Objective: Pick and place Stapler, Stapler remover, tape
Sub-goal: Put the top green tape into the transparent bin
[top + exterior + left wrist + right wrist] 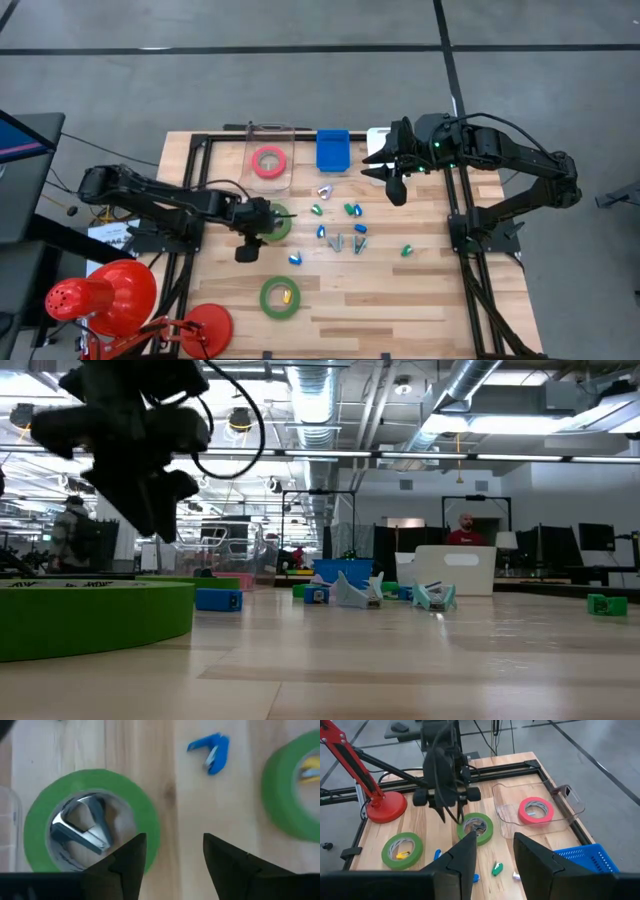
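Left claw [172,855] open, empty, above edge of green tape [92,817]; silver remover [82,827] inside ring. Right claw [492,847] open, idle far right by blue bin [332,150]. Risk: finger clips ring, drags tape across counter [400,300].

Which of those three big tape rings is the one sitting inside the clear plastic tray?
The red-pink tape roll, lying in the clear tray at the table's far edge. Both green rolls lie on bare wood nearer the front.
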